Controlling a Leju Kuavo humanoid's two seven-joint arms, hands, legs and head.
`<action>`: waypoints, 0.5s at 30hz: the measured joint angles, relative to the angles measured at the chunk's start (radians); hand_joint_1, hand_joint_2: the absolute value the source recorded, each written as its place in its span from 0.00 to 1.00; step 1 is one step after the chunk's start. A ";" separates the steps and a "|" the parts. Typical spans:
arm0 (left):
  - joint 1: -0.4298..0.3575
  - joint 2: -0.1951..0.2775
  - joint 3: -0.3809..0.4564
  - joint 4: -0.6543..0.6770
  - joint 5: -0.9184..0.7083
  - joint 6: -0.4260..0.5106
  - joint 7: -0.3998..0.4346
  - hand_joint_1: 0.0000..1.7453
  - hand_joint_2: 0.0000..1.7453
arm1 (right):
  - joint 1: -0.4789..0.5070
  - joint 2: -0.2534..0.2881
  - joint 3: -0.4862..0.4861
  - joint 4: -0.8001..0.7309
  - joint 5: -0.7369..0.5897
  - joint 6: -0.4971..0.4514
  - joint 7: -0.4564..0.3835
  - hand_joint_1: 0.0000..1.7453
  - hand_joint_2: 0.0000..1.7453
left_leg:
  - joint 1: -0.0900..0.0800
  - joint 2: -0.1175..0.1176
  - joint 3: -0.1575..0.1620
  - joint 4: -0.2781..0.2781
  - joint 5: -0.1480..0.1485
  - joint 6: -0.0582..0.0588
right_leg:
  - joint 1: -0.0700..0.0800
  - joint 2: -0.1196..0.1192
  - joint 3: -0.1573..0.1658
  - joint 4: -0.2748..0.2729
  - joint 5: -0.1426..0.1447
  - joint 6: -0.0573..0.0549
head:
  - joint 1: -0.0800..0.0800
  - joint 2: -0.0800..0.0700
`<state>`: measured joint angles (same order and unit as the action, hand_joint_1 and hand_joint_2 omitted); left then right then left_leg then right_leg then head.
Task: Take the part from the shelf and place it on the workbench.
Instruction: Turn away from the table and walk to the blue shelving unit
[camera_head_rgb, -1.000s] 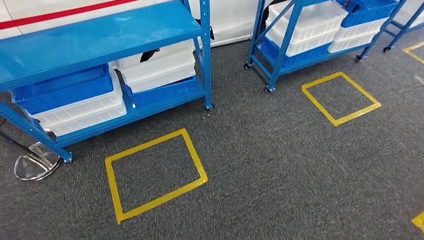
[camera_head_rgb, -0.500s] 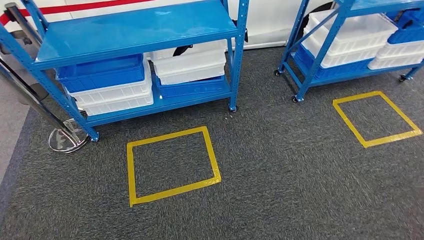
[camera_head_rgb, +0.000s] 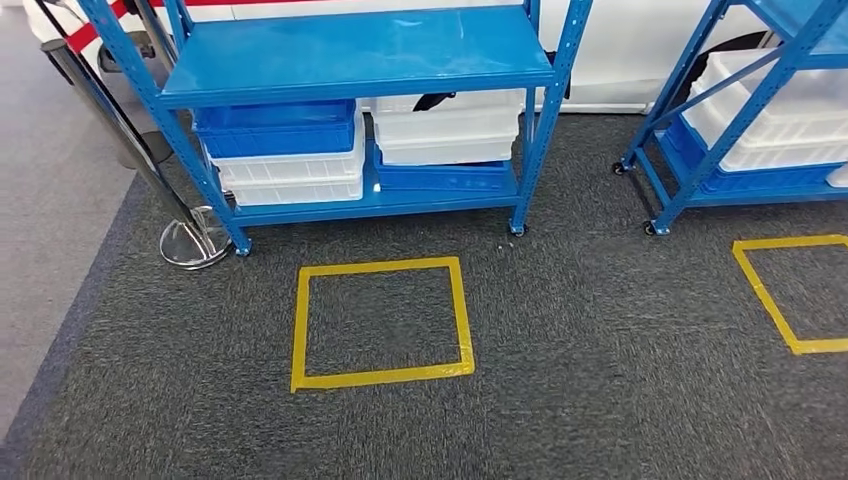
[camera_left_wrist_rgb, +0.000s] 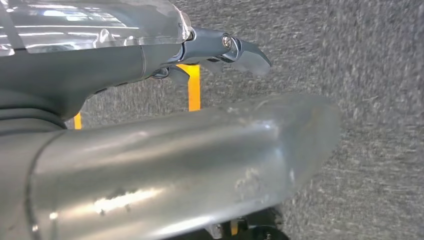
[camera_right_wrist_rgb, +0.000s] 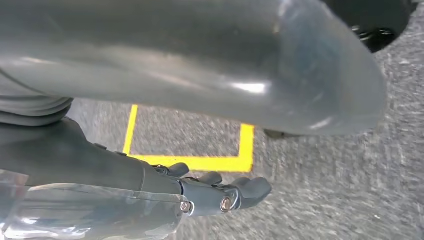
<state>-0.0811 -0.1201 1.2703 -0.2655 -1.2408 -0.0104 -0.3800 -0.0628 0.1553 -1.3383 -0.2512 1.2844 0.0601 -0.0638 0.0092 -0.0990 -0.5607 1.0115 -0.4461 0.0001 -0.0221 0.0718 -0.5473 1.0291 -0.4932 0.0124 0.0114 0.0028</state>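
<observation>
While the robot turns and walks, the whole head view has swung: a sec ago the shelf (camera_head_rgb: 360, 110) sat skewed at far left, now it's roughly square-on and centred ahead, w/ the taped yellow square (camera_head_rgb: 381, 322) on the carpet just in front of it. That's camera motion, not the shelf moving. My read: you're lining up on the floor mark, approach nearly done, no reach begun yet.

Task part: can't pick it out. Lower level holds stacked bins, blue (camera_head_rgb: 276, 128) and white (camera_head_rgb: 447, 126); the upper deck looks bare. A dark item pokes out above the white stack, too small to ID. The part is prob. in a bin, so expect to look in from closer.

Left hand (camera_left_wrist_rgb: 227, 50) hangs over the carpet, fingers loosely out, nothing in them. Right hand (camera_right_wrist_rgb: 220, 192) likewise hangs over the carpet by yellow tape, fingers lightly curled but apart, holding nothing.

Edges and room: shelf posts run down both sides of the bay; the right post is near the white bins, so a reach there has little side room. Low headroom under the upper deck. A stanchion base (camera_head_rgb: 195, 243) sits just beside the shelf's left foot, so keep that side wide. A 2nd shelf (camera_head_rgb: 745, 110) stands to the right w/ an open carpet lane between. No counter seen.
</observation>
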 joint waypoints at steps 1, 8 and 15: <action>0.000 0.000 0.000 0.000 0.000 0.000 0.000 0.00 0.00 | -0.002 0.000 0.000 0.001 0.000 0.001 0.000 0.00 0.00 | 0.000 -0.009 -0.004 0.000 0.001 -0.008 | 0.003 -0.007 0.000 -0.002 0.000 -0.004 | 0.000 0.000; -0.002 0.005 0.000 0.000 0.002 0.000 -0.013 0.00 0.00 | 0.002 0.002 0.000 0.006 -0.001 0.004 0.004 0.00 0.00 | 0.003 0.086 -0.127 0.255 -0.131 -0.036 | 0.006 -0.097 0.007 -0.017 0.004 -0.038 | -0.012 0.000; -0.003 0.007 0.000 0.000 0.013 0.018 -0.024 0.00 0.00 | -0.001 0.004 0.000 0.008 -0.003 0.002 0.013 0.00 0.00 | -0.006 0.147 0.006 0.014 -0.012 -0.014 | 0.015 -0.166 0.021 -0.011 -0.013 -0.022 | -0.011 0.000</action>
<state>-0.0837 -0.1129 1.2707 -0.2651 -1.2276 0.0072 -0.4040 -0.0641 0.1597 -1.3388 -0.2432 1.2814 0.0625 -0.0504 0.0029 0.0484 -0.5551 1.0252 -0.4583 -0.0136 -0.0076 -0.0938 -0.5261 1.0177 -0.5065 -0.0097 0.0000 0.0028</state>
